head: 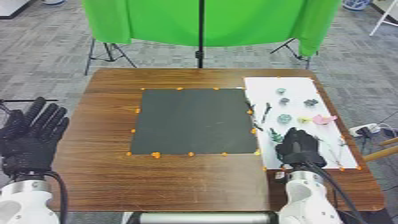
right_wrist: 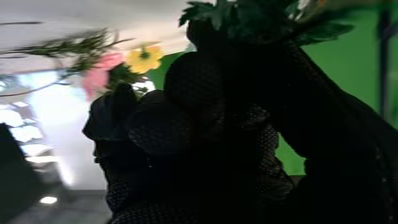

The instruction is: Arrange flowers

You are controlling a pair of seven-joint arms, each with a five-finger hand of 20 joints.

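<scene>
The right hand point(head: 299, 148) is at the lower right of the head view, over the lower part of the white sheet point(head: 320, 159), its fingers curled and the thumb pinching a leafy green sprig point(right_wrist: 253, 22). The sheet's right edge runs close to the table's point(head: 204, 180) right edge; its left edge lies along the dark mat point(head: 191, 120), mid-frame. Wood spans the wider gap from mat to left table edge. The left hand point(head: 31, 135), fingers straight, is beyond that edge at the frame's left. The yellow flower point(head: 304, 120) and pink flower point(head: 323, 120) lie side by side right of centre, near the pale green flower point(head: 284, 119). The glove hides the sprig's stem, and the wrist view's frame cuts off some leaves; thin stems are hard to make out.
</scene>
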